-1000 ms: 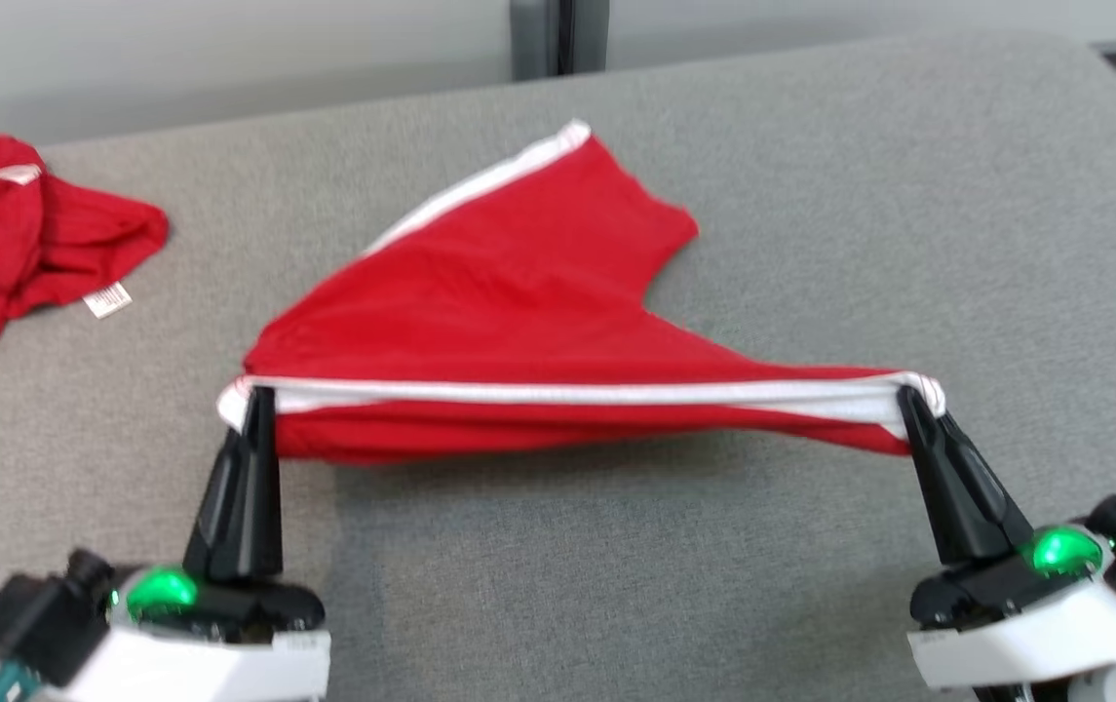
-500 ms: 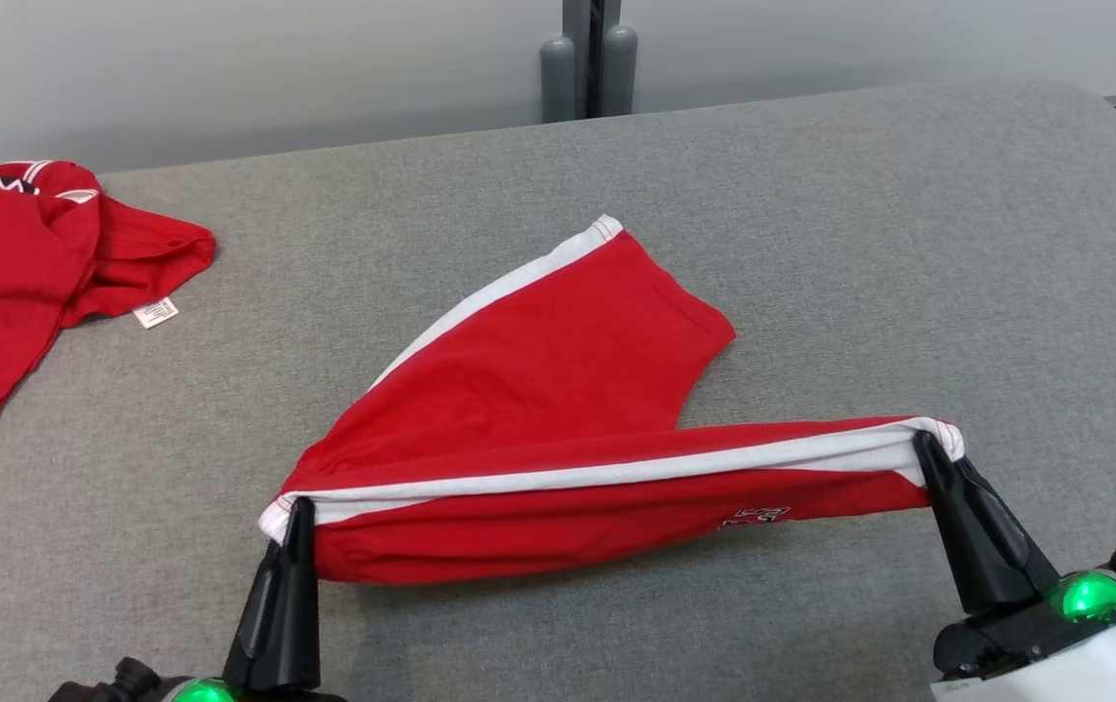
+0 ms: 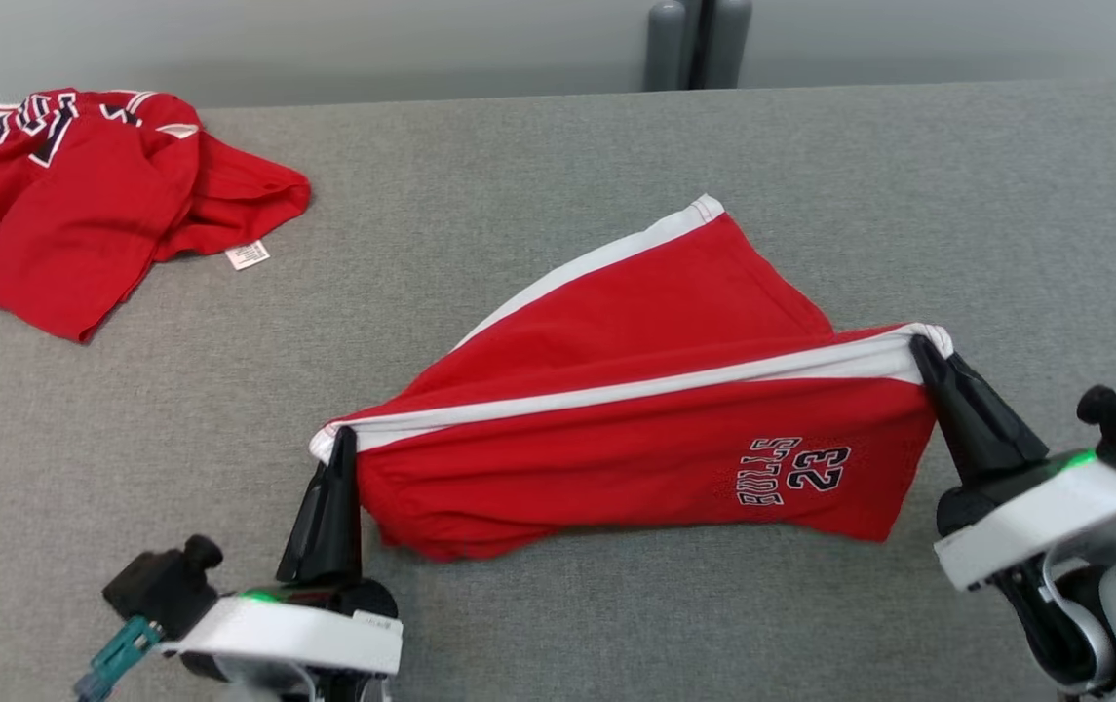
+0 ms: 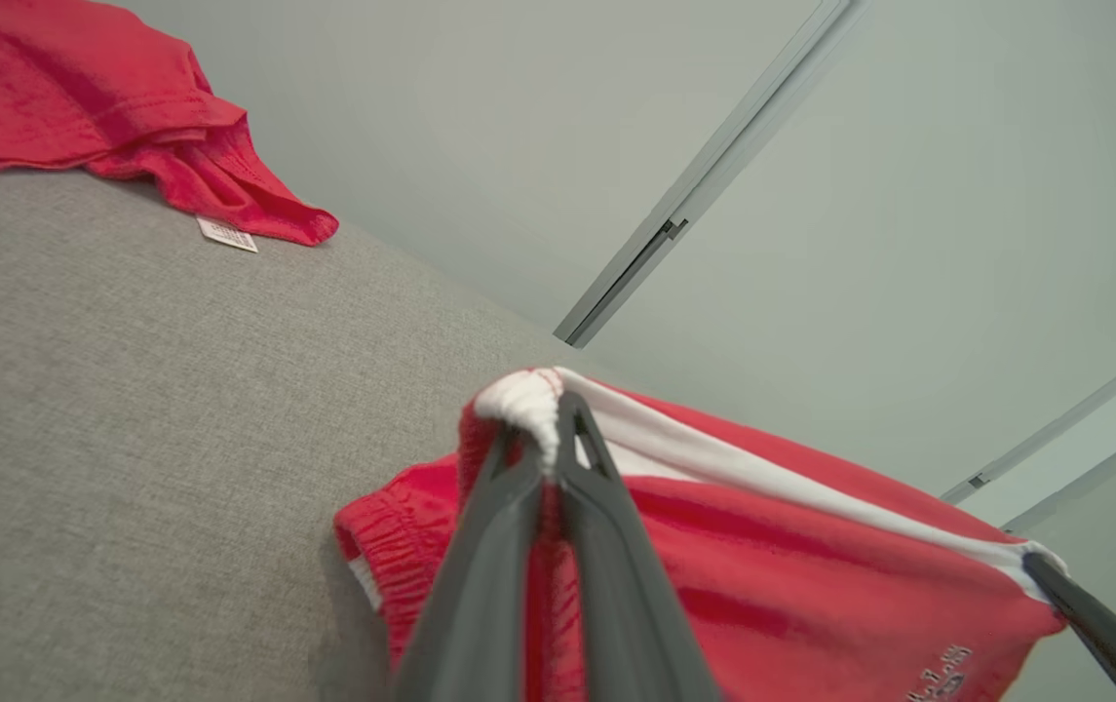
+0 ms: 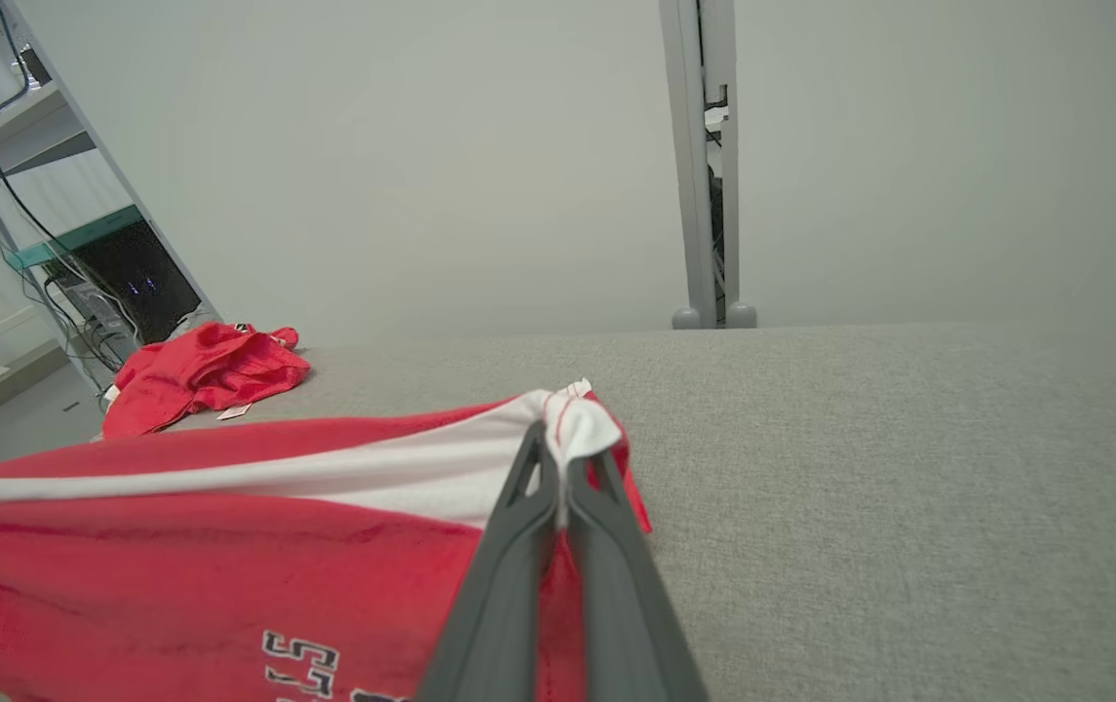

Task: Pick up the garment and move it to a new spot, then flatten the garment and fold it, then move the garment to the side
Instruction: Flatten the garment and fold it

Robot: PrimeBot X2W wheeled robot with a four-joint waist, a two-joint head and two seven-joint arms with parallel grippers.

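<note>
Shorts (image 3: 635, 458) stretched between both grippers over the grey surface (image 3: 519, 156).
The left gripper (image 3: 341, 439) and right gripper (image 3: 920, 346) each clamp one end of the white stripe (image 3: 635, 390). Lowering both ends evenly with the stripe taut should lay the cloth flat, without wrinkles.

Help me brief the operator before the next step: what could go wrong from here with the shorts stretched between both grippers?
1. The left gripper and right gripper each pinch only a corner of the red shorts by the white stripe; a hard pull might slip one free.
2. The far leg lies on the grey surface, so lowering could bunch it into wrinkles.
</note>
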